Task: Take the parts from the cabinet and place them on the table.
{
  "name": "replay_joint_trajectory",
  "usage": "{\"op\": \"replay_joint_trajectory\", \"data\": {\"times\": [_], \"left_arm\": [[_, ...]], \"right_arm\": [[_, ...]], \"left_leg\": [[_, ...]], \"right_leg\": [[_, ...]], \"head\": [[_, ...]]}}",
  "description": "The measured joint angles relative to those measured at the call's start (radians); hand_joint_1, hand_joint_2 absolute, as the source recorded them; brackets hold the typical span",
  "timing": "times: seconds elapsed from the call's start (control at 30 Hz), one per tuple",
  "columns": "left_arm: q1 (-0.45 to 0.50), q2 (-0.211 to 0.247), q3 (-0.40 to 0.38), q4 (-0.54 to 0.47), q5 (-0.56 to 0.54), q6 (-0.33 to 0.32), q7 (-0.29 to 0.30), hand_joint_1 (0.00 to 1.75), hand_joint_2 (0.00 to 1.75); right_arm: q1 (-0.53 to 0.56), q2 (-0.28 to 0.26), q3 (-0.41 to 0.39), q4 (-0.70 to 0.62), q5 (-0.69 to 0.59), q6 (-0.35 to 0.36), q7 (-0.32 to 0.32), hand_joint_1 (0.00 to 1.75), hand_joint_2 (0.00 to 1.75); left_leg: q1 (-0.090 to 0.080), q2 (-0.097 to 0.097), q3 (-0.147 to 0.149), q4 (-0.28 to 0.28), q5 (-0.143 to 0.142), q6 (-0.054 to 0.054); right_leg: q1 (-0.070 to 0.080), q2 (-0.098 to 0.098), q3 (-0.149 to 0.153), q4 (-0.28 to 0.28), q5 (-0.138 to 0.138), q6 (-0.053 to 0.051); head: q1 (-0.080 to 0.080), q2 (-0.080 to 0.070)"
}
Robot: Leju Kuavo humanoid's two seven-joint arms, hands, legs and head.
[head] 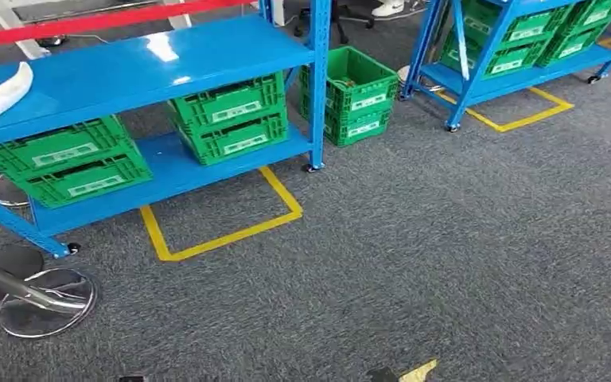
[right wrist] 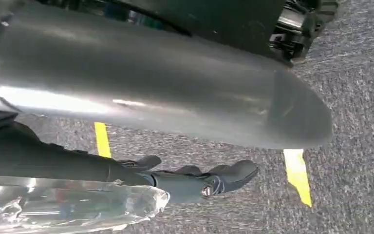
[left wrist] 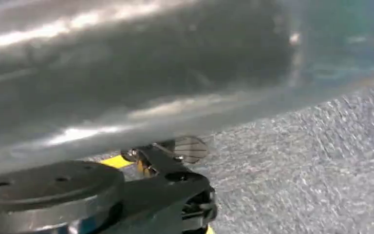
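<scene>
At the far left of the head view, a white rounded thing (head: 0, 91) lies on the top shelf of a blue rack (head: 127, 68). A red bar (head: 87, 22) runs above that shelf. Below, on the grey carpet (head: 445, 239), stands a chrome stool base (head: 48, 302).

On the lower shelf of the rack are two stacks of green crates, one at the left (head: 64, 159) and one more to the right (head: 231, 119). Yellow tape (head: 223, 231) marks a frame on the carpet under the rack. Just beside the rack's right post, a green floor crate (head: 354, 95) stands on the carpet. Further right is a second rack (head: 477, 79), also blue, with more green crates (head: 517, 36) on it.

In the left wrist view a blurred grey surface (left wrist: 126, 73) is very close to the camera, and I cannot tell how the left hand is.

In the right wrist view the right hand (right wrist: 195, 180) hangs over the carpet with its dark fingers (right wrist: 233, 171) stretched out. A clear bag (right wrist: 78, 204) with something inside lies against this hand. I cannot tell if the hand grips it.
</scene>
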Motion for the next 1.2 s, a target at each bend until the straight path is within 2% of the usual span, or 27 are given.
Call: {"op": "replay_joint_trajectory", "data": {"times": [0.07,0.1,0.13,0.2,0.23,0.27,0.3,0.37,0.4,0.43,0.47,0.53,0.6,0.63,0.7,0.73,0.77,0.8,0.83,0.87,0.9,0.93,0.97,1.03,1.1,1.13,1.2], "left_arm": [[0.004,0.001,0.0,0.0,0.0,0.001,0.0,0.0,0.0],[0.003,0.001,0.0,-0.001,0.0,0.001,0.0,0.0,0.0],[0.0,0.001,0.0,-0.001,0.0,0.001,0.0,0.0,0.0],[-0.002,0.0,0.0,-0.001,0.0,0.001,0.0,0.0,0.0],[-0.002,0.0,0.0,-0.001,0.0,0.001,0.0,0.0,0.0],[0.001,0.0,0.0,-0.001,0.0,0.001,0.0,0.0,0.0],[0.002,0.0,0.0,-0.001,0.0,0.001,0.0,0.0,0.0],[0.002,-0.001,0.0,-0.001,0.0,0.001,0.0,0.0,0.0],[0.002,-0.002,0.0,-0.001,0.0,0.001,0.0,0.0,0.0],[-0.001,-0.002,0.0,-0.001,0.0,0.001,0.0,0.0,0.0],[-0.001,-0.002,0.0,-0.001,0.0,0.001,0.0,0.0,0.0],[-0.001,-0.003,0.0,-0.001,-0.001,0.002,0.001,0.0,0.0],[-0.003,-0.002,0.0,-0.003,-0.002,0.002,0.001,0.0,0.0],[-0.004,-0.002,0.0,-0.003,-0.002,0.003,0.001,0.0,0.0],[-0.003,-0.002,0.0,-0.003,-0.002,0.003,0.002,0.0,0.0],[-0.001,-0.002,0.0,-0.003,-0.003,0.003,0.002,0.0,0.0],[0.003,-0.002,0.0,-0.003,-0.003,0.003,0.002,0.0,0.0],[0.005,-0.002,0.0,-0.003,-0.003,0.003,0.003,0.0,0.0],[0.005,-0.002,0.0,-0.003,-0.003,0.003,0.003,0.0,0.0],[0.004,-0.002,0.0,-0.003,-0.004,0.003,0.004,0.0,0.0],[0.005,-0.002,0.0,-0.003,-0.004,0.003,0.004,0.0,0.0],[0.004,-0.002,0.0,-0.003,-0.005,0.003,0.007,0.0,0.0],[0.002,-0.002,0.0,-0.003,-0.005,0.005,0.007,0.0,0.0],[0.004,-0.002,0.0,-0.003,-0.006,0.004,0.009,0.0,0.0],[0.007,-0.003,0.0,-0.003,-0.006,0.004,0.009,0.0,0.0],[0.006,-0.003,0.0,-0.004,-0.006,0.004,0.009,0.0,0.0],[0.002,-0.004,0.0,-0.004,-0.006,0.004,0.009,0.0,0.0]], "right_arm": [[-0.002,0.0,0.0,0.0,0.0,0.0,0.0,0.0,0.0],[-0.004,0.0,0.0,0.0,0.001,0.0,0.0,0.0,0.0],[-0.006,0.0,0.0,0.0,0.001,0.0,0.0,0.0,0.0],[-0.004,0.0,0.0,0.0,0.001,0.0,0.0,0.0,0.0],[-0.001,0.0,0.0,0.0,0.0,0.0,0.001,0.0,0.0],[0.002,0.0,0.0,0.0,0.001,0.0,0.001,0.0,0.0],[0.004,0.0,0.0,0.0,0.001,0.0,0.001,0.0,0.0],[0.004,0.0,0.0,0.0,0.002,0.0,0.001,0.0,0.0],[0.004,0.0,0.0,0.0,0.003,0.0,0.001,0.0,0.0],[0.003,0.0,-0.001,0.0,0.005,0.0,0.001,0.0,0.0],[-0.001,0.0,-0.001,0.0,0.006,-0.001,0.001,0.0,0.0],[0.002,0.0,-0.001,0.0,0.008,-0.003,0.002,0.0,0.0],[0.004,0.001,-0.001,0.0,0.01,-0.002,0.003,0.0,0.0],[0.004,0.002,-0.001,0.0,0.011,-0.002,0.004,0.0,0.0],[0.002,0.002,-0.001,0.0,0.012,-0.001,0.009,0.0,0.0],[0.004,0.002,-0.001,0.0,0.012,-0.001,0.01,0.0,0.0],[0.005,0.002,-0.001,0.0,0.012,-0.001,0.011,0.0,0.0],[0.005,0.002,-0.001,0.0,0.012,0.0,0.012,0.0,0.0],[0.006,0.003,-0.001,0.0,0.012,0.0,0.013,0.0,0.0],[0.007,0.003,-0.001,0.0,0.012,0.002,0.014,0.0,0.0],[0.009,0.003,-0.001,0.0,0.013,0.002,0.015,0.0,0.0],[0.008,0.003,-0.001,0.001,0.013,0.002,0.016,0.0,0.0],[0.005,0.003,-0.002,0.001,0.013,0.002,0.018,0.0,0.0],[0.005,0.003,-0.002,0.001,0.013,0.002,0.018,0.0,0.0],[0.003,0.003,-0.002,0.001,0.013,0.002,0.018,0.0,0.0],[0.002,0.003,-0.002,0.001,0.014,0.002,0.018,0.0,0.0],[0.0,0.003,-0.003,0.001,0.014,0.003,0.019,0.0,0.0]], "left_leg": [[0.005,-0.003,0.015,-0.015,-0.002,0.017],[0.004,-0.003,0.025,-0.018,-0.006,0.024],[0.003,-0.002,0.028,-0.018,-0.011,0.031],[-0.003,-0.002,0.036,-0.018,-0.019,0.041],[-0.006,-0.003,0.042,-0.018,-0.026,0.044],[-0.008,-0.005,0.051,-0.018,-0.032,0.045],[-0.009,-0.007,0.061,-0.018,-0.04,0.045],[-0.011,-0.01,0.089,-0.018,-0.057,0.041],[-0.011,-0.01,0.095,-0.019,-0.066,0.038],[-0.019,-0.013,0.095,-0.015,-0.075,0.029],[-0.016,-0.012,0.094,-0.017,-0.076,0.024],[-0.013,-0.011,0.099,-0.027,-0.077,0.015],[-0.012,-0.009,0.102,-0.012,-0.091,0.001],[-0.01,-0.008,0.079,0.032,-0.115,-0.004],[-0.004,-0.007,-0.019,0.198,-0.178,-0.012],[-0.002,-0.007,-0.062,0.261,-0.188,-0.014],[-0.001,-0.007,-0.089,0.282,-0.174,-0.017],[0.001,-0.007,-0.092,0.257,-0.126,-0.018],[0.001,-0.007,-0.075,0.198,-0.067,-0.016],[0.001,-0.006,-0.046,0.104,0.005,-0.013],[0.001,-0.003,-0.024,0.032,0.042,-0.008],[-0.006,-0.002,-0.014,0.03,0.019,-0.005],[-0.008,-0.002,0.005,-0.005,0.002,0.004],[-0.012,-0.003,0.002,-0.001,-0.007,0.018],[-0.003,-0.005,0.023,-0.022,-0.005,0.031],[-0.003,-0.005,0.031,-0.024,-0.011,0.041],[-0.005,-0.002,0.042,-0.024,-0.024,0.049]], "right_leg": [[-0.004,-0.003,0.004,-0.004,-0.011,0.014],[-0.004,0.0,-0.005,0.029,-0.022,0.015],[-0.003,0.002,-0.042,0.093,-0.044,0.014],[-0.002,0.003,-0.147,0.258,-0.093,0.015],[-0.001,0.003,-0.196,0.32,-0.1,0.014],[-0.001,0.004,-0.219,0.328,-0.078,0.011],[0.0,0.004,-0.216,0.293,-0.035,0.008],[0.005,0.004,-0.157,0.129,0.084,-0.003],[0.008,0.005,-0.132,0.064,0.106,-0.011],[0.011,0.005,-0.111,0.049,0.087,-0.012],[0.011,0.006,-0.103,0.04,0.075,-0.017],[0.016,0.009,-0.103,0.035,0.07,-0.025],[0.006,0.007,-0.085,0.015,0.07,-0.033],[0.005,0.005,-0.077,0.011,0.066,-0.039],[0.005,0.004,-0.066,0.01,0.056,-0.042],[0.006,0.004,-0.059,0.01,0.05,-0.043],[0.005,0.005,-0.05,0.01,0.043,-0.042],[0.005,0.007,-0.038,0.01,0.034,-0.041],[0.005,0.008,-0.025,0.01,0.026,-0.039],[0.005,0.008,-0.008,0.01,0.016,-0.036],[0.005,0.007,-0.008,0.008,0.007,-0.033],[0.01,0.006,-0.005,0.007,-0.001,-0.025],[0.009,0.009,-0.005,0.007,-0.004,-0.017],[0.007,0.003,0.0,-0.006,-0.008,-0.006],[0.006,0.003,0.01,0.003,-0.019,0.006],[0.007,0.004,-0.011,0.047,-0.04,0.006],[0.007,0.005,-0.113,0.215,-0.105,0.009]], "head": [[0.0,0.0],[0.001,0.0],[0.003,0.0],[0.003,0.0],[0.003,0.0],[0.004,0.0],[0.003,0.0],[0.003,0.0],[0.004,0.0],[0.001,0.0],[0.002,0.0],[-0.002,0.0],[-0.003,0.0],[-0.01,0.0],[-0.009,0.0],[-0.007,0.0],[-0.008,0.0],[-0.008,0.0],[-0.008,0.0],[-0.009,0.0],[-0.008,0.0],[-0.007,0.0],[-0.01,0.0],[-0.008,0.0],[-0.006,0.0],[-0.006,0.0],[-0.005,0.0]]}}
